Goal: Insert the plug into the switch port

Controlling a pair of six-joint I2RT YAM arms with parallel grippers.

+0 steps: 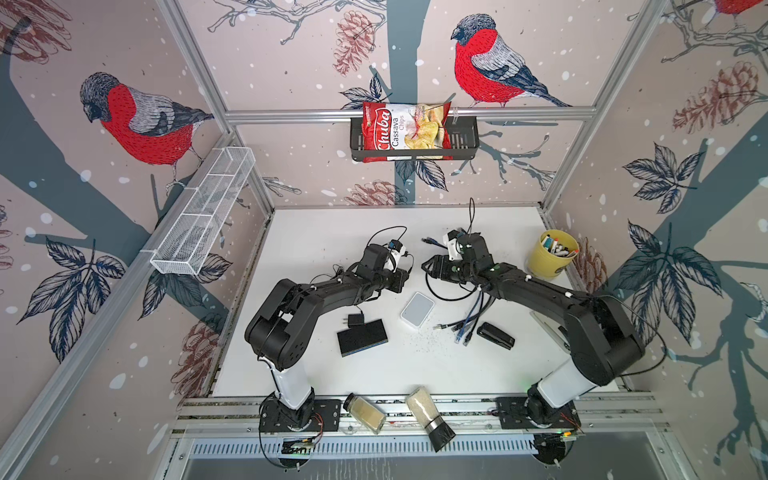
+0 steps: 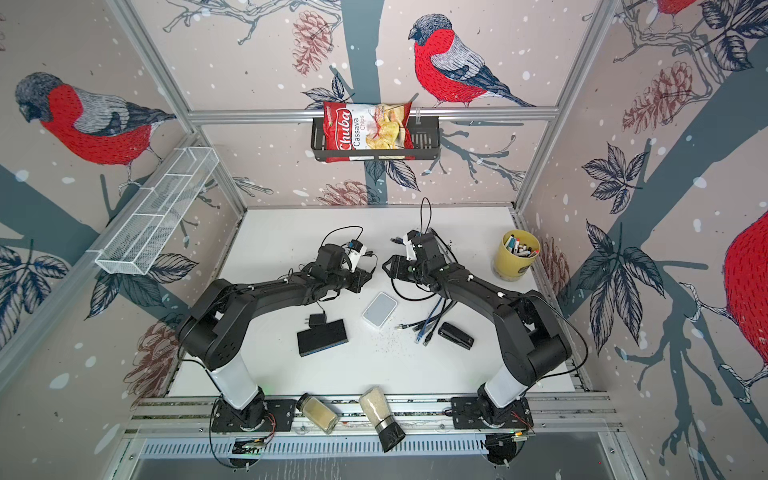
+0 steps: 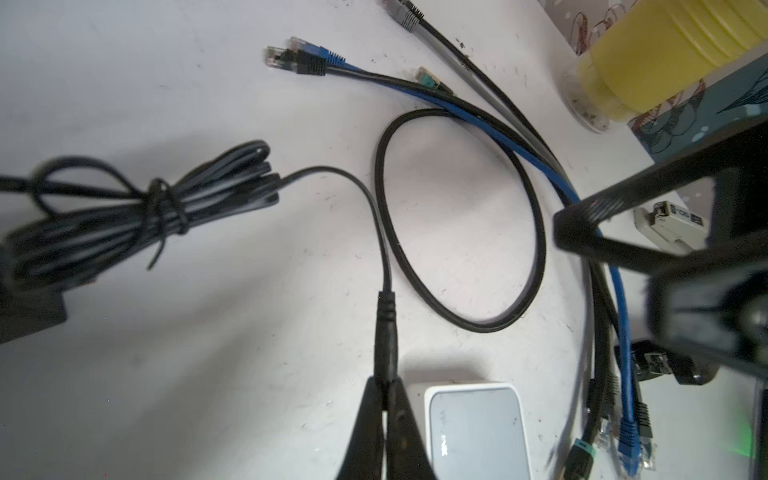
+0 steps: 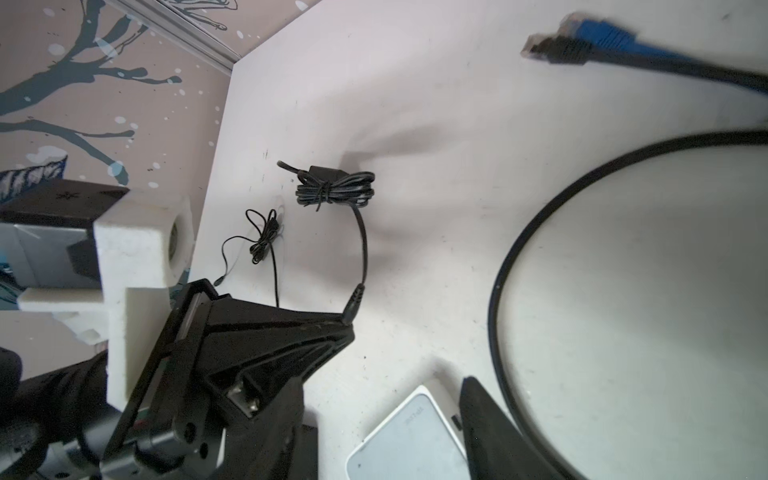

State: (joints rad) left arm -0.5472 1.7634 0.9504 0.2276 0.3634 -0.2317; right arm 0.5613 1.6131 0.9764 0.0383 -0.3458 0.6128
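Plainly, the left gripper [image 3: 384, 392] was clenched on the plug [image 3: 385, 328]: both tips pinched its body, the ribbed collar stuck out beyond them, and the metal end was hidden. From the collar a thin cord [image 3: 328, 168] curved away to a tied bundle [image 3: 166, 208] lying on the white table [image 1: 324, 249]. In both top views the plug sat near the table's middle, under the left arm's tip, so it could hardly be made out there. The white box [image 1: 417, 309] lay flat on the table, at about 5 o'clock from the left gripper and apart from it. The right gripper [image 1: 428, 266] stood released, jaws apart and grasping nothing, at about 12 o'clock from the white box and facing the left gripper across a small gap. A black block [image 1: 362, 337] lay at 8 o'clock from the white box, loose network cables [image 1: 465, 328] at 4 o'clock, and a yellow cup [image 1: 555, 253] of pens near the table's 2 o'clock edge. A black cable loop [image 3: 490, 327] lay beside the network cables.
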